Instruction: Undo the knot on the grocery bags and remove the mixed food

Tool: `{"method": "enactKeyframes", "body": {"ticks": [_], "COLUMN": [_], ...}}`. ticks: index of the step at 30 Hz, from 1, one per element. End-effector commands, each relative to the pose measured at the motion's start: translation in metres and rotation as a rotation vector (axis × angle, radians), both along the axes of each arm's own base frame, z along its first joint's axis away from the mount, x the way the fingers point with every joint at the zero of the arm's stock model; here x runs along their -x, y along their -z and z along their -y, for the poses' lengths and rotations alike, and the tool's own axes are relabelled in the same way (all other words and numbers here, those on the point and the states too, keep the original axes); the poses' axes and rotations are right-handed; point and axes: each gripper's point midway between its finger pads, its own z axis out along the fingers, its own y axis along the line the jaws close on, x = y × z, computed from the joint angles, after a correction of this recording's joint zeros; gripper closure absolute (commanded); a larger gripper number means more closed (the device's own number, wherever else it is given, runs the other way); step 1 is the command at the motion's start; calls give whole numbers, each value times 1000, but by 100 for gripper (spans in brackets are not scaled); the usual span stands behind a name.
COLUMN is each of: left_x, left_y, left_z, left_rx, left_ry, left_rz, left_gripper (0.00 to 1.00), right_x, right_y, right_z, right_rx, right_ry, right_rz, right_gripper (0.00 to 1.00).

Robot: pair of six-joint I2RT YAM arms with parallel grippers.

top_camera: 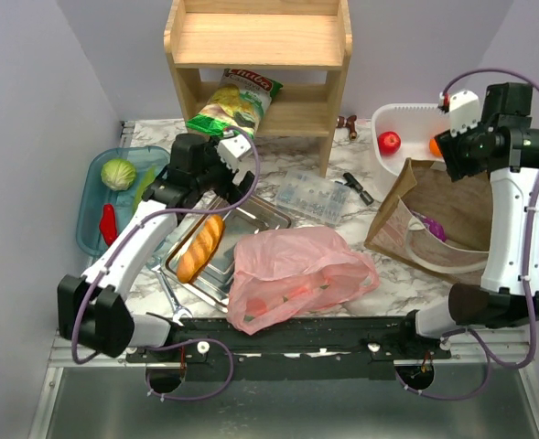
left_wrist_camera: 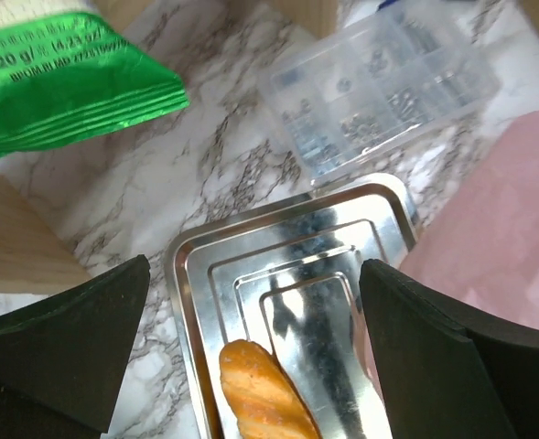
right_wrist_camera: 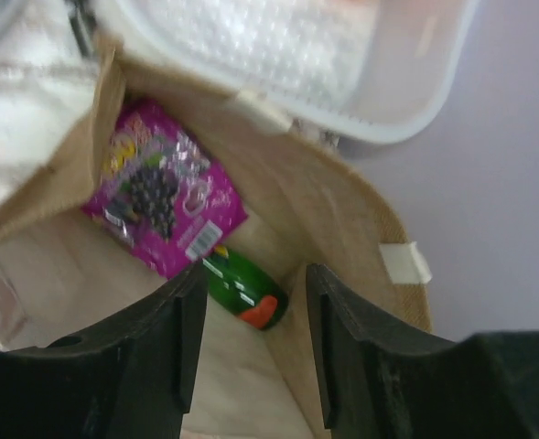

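The pink grocery bag lies slumped on the marble table, with reddish shapes showing through it; I cannot make out its knot. My left gripper hangs wide open and empty over the far end of the steel tray, above the bread loaf. My right gripper is open with nothing between its fingers, high over a brown paper bag that holds a purple snack packet and a green bottle. A crisp packet leans on the wooden shelf.
A blue bin at the left holds a cabbage and a red pepper. A white basin holds a red fruit and an orange. A clear parts box and a black tool lie mid-table.
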Motion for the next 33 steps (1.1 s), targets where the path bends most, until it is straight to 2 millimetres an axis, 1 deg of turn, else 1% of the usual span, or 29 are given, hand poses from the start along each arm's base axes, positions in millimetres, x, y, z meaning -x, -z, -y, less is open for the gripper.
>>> {"method": "enactKeyframes", "body": {"ticks": [1, 2, 3, 4, 5, 6, 7, 8, 9, 13, 14, 18, 20, 21, 23, 26, 27, 28, 29, 31, 33], "left_x": [39, 45, 49, 51, 52, 52, 52, 52, 52, 54, 55, 56, 56, 56, 56, 55, 53, 53, 53, 53, 53], "left_y": [-38, -43, -47, -51, -55, -59, -63, -65, -67, -71, -71, -66, -66, -65, -66, -68, -68, -70, -71, -74, -74], "left_z": [18, 21, 23, 25, 26, 27, 28, 28, 28, 25, 23, 21, 21, 21, 23, 25, 26, 27, 28, 27, 26], "left_rx": [119, 139, 155, 174, 192, 206, 216, 223, 226, 226, 225, 210, 208, 208, 211, 212, 212, 212, 210, 203, 199], "left_ry": [156, 177, 191, 199, 198, 195, 190, 184, 179, 160, 156, 148, 148, 151, 164, 176, 177, 182, 188, 189, 184], "left_rz": [68, 71, 73, 72, 66, 59, 54, 45, 37, 44, 48, 47, 47, 43, 43, 35, 29, 27, 26, 28, 34], "left_gripper": [2, 2, 1, 2, 2, 1, 1, 1, 2, 2, 2, 2, 2, 2, 1, 2, 2, 1, 1, 2, 1], "right_x": [52, 61, 73, 81, 88, 93, 93, 90, 87, 76, 77, 82, 77, 74, 67, 56, 54, 50, 47, 42, 35], "right_y": [37, 56, 79, 97, 115, 130, 141, 153, 162, 193, 199, 228, 240, 244, 252, 259, 259, 256, 248, 222, 182], "right_z": [17, 19, 18, 17, 13, 10, 9, 14, 19, 42, 47, 61, 64, 62, 57, 45, 42, 38, 35, 26, 18], "right_rx": [149, 159, 160, 155, 135, 114, 106, 120, 151, 274, 283, 240, 183, 141, 57, -14, -31, -53, -75, -131, -161], "right_ry": [-57, -71, -94, -122, -144, -159, -158, -146, -136, -136, -143, -180, -202, -231, -270, -347, -367, -386, -400, -435, -463], "right_rz": [-199, -266, -343, -400, -456, -500, -524, -539, -543, -547, -553, -584, -557, -539, -489, -441, -427, -402, -375, -312, -220], "right_gripper": [47, 45, 38, 30, 20, 15, 11, 7, 1, 0, 0, 0, 0, 0, 0, 0, 1, 1, 2, 2, 3]}}
